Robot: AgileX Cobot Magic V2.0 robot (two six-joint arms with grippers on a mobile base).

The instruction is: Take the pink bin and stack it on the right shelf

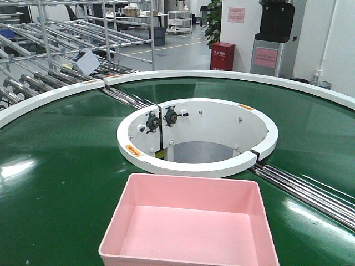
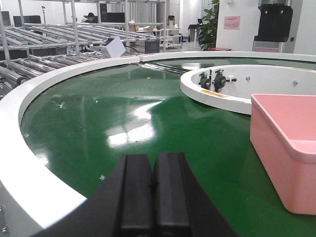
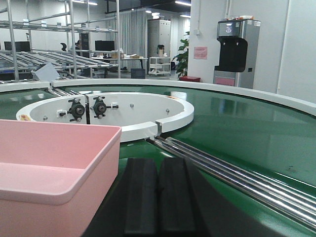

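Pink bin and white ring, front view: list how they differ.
The pink bin is rectangular; the white ring is round. The bin has a closed pink floor; the ring frames a hole in the green belt. The bin's walls are bare; the ring's inner wall carries two black fittings. Both are smooth and open on top.

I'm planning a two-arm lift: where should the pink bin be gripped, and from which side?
Probably the thick rim of the pink bin at its two side walls: left gripper from the left, right gripper from the right. It sits upright, wide and empty between them; both shut grippers must open first.
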